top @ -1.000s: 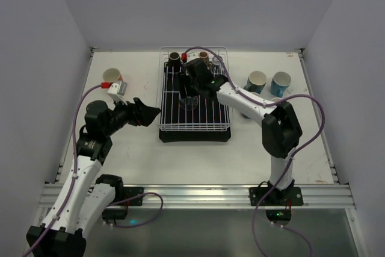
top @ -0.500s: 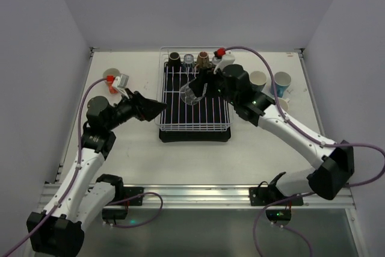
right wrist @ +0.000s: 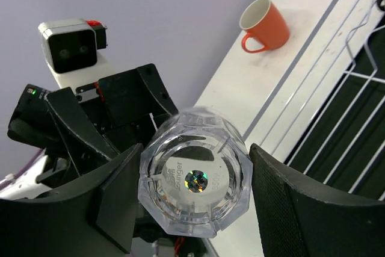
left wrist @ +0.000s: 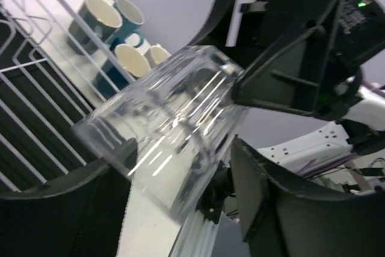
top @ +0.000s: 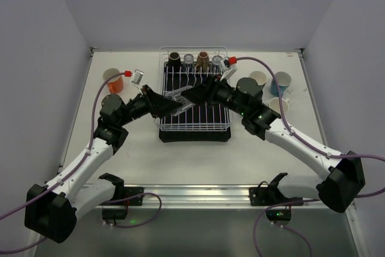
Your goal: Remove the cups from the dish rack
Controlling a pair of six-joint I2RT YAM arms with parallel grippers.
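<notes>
Clear tumbler (top: 178,99) aloft over the dish rack (top: 195,126)
On a white table (top: 198,161) walled by pale grey panels (top: 198,4), the right hand (top: 194,95) pinches the tumbler; the left hand (top: 163,103) straddles it too, though whether it presses I cannot tell.

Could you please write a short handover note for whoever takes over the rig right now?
Right gripper: shut on the clear glass tumbler near its base, in the air above the dish rack.
Left gripper: fingers flank the tumbler's other end; grip not confirmed.
Done: orange mug on the table left of the rack, a group of mugs on its right.
Left: set the tumbler down, then unload the four cups at the rack's far edge.
</notes>
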